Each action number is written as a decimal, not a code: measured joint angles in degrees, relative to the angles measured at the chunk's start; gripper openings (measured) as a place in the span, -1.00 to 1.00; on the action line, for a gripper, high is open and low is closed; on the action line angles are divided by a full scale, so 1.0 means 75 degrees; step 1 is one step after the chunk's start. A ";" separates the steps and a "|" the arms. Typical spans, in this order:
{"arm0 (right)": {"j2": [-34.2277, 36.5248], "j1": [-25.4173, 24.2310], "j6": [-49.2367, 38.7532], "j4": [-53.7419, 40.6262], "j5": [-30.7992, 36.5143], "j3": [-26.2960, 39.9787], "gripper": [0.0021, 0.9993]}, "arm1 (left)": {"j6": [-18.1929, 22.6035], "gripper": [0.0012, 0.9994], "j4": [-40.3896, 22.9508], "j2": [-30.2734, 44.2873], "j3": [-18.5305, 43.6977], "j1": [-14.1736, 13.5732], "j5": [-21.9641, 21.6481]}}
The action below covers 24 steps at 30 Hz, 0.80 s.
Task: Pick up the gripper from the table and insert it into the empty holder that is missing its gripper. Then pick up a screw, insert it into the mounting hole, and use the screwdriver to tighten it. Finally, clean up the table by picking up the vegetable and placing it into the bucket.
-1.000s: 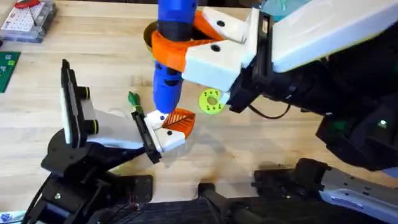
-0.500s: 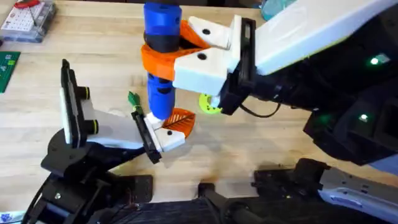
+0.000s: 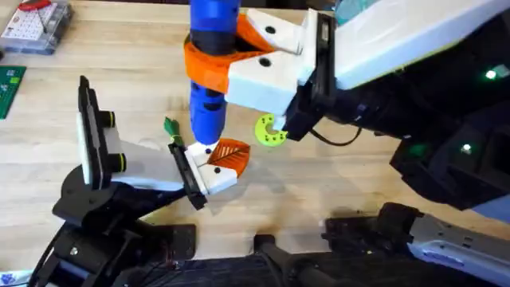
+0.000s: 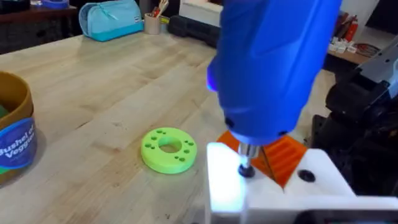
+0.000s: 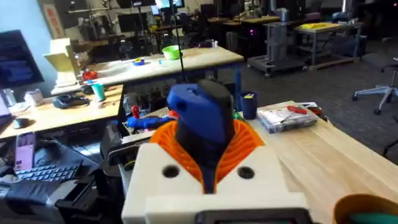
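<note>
A lime-green disc (image 3: 271,131) lies flat near the middle of the wooden table (image 3: 143,48). A clear parts box (image 3: 36,24) sits at the far left corner, a green board (image 3: 9,88) at the left edge.

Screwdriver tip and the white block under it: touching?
Touching. The left wrist view shows the screwdriver with its metal tip set down on the white block, no gap between them.

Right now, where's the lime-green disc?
In the overhead view the lime-green disc lies flat on the table, just right of the screwdriver and beside the orange-faced gripper.
</note>
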 joint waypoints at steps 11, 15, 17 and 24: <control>0.0000 -0.0006 0.0148 -0.0116 -0.0032 0.0000 -0.91 | 0.0000 -0.97 0.0000 0.0000 0.0000 0.0000 0.0000; 0.0000 -0.0006 0.0174 -0.0126 -0.0032 0.0000 -0.91 | 0.0000 -0.97 0.0000 0.0000 0.0000 0.0000 0.0000; -0.0002 -0.0006 0.0175 -0.0133 -0.0032 0.0000 -0.91 | 0.0000 -0.97 0.0000 0.0000 0.0000 0.0000 0.0000; 0.0076 -0.0006 0.0175 -0.0163 -0.0034 0.0000 -0.91 | 0.0000 -0.97 0.0000 0.0000 0.0000 0.0000 0.0000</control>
